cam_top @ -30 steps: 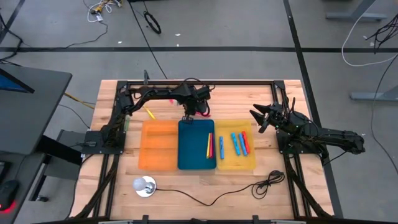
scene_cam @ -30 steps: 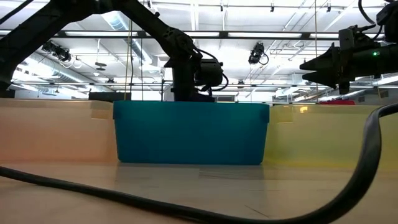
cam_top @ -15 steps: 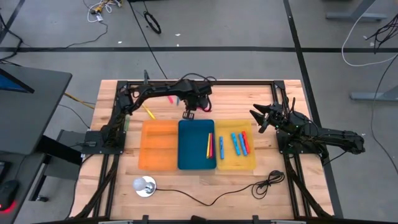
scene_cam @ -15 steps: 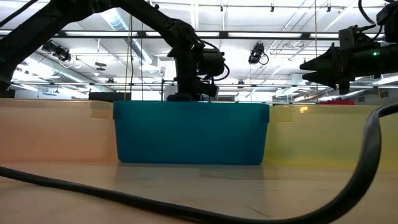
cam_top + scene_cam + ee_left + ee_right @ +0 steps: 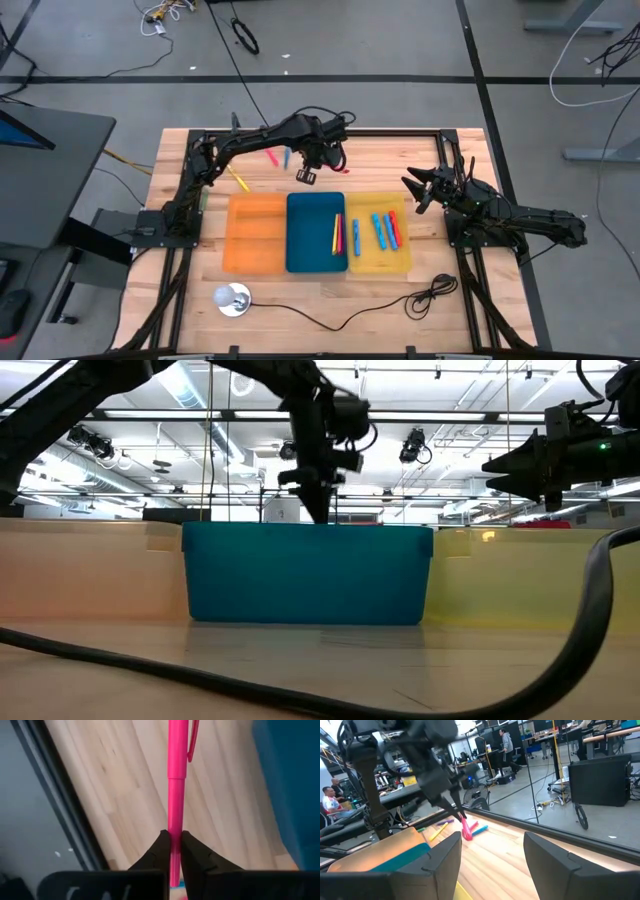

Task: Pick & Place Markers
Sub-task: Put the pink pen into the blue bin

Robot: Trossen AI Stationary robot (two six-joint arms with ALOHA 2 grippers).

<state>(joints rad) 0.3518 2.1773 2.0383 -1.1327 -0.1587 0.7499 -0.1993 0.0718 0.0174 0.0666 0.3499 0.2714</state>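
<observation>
pink marker point(image 5: 177, 780) sits pinched in the left gripper point(image 5: 172, 851), its long axis running straight out from the closed jaws, above bare wood just behind the blue tray point(image 5: 315, 235). right gripper point(image 5: 418, 190) waits apart, jaws part-open.

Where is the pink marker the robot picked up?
The pink marker hangs pinched in the left gripper, above the table just behind the blue tray.
</observation>
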